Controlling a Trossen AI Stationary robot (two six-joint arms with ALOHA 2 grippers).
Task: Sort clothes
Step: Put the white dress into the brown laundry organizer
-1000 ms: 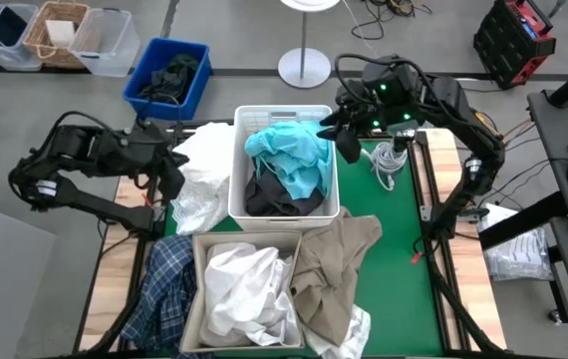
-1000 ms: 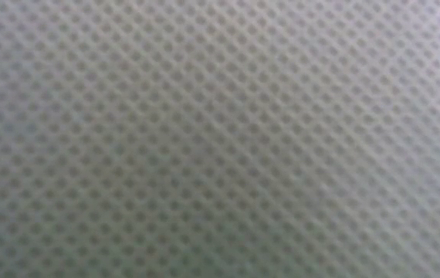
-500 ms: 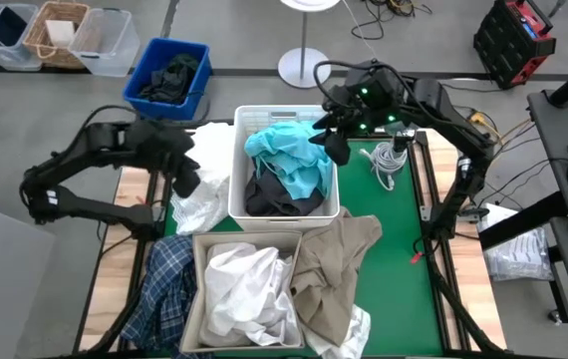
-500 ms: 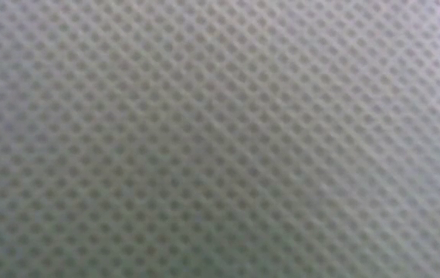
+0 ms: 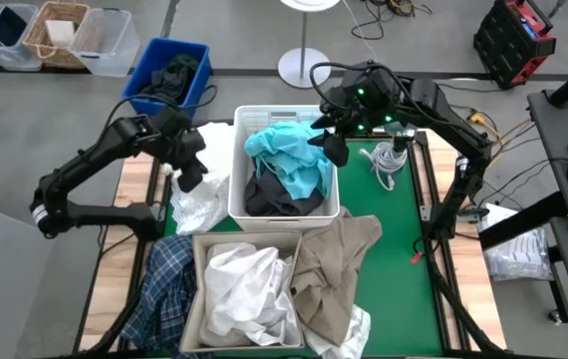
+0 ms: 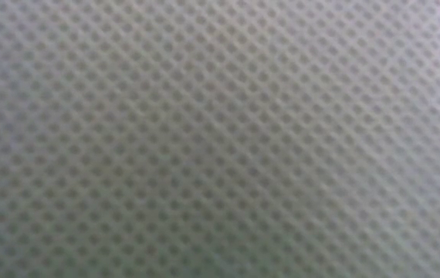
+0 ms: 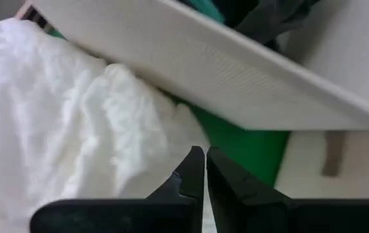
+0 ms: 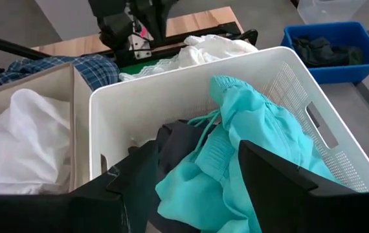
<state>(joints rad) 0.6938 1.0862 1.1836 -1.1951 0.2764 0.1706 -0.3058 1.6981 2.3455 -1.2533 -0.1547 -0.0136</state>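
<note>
Teal garment lies under open R gripper (in white basket)

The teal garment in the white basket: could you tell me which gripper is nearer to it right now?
Right. The right gripper hangs open at the teal garment, over the white basket's right rim. The left gripper, shut, is outside the basket's left wall, above the white garment.

Teal garment over dark grey garment, white basket, blue-and-white plaid shirt.
</note>
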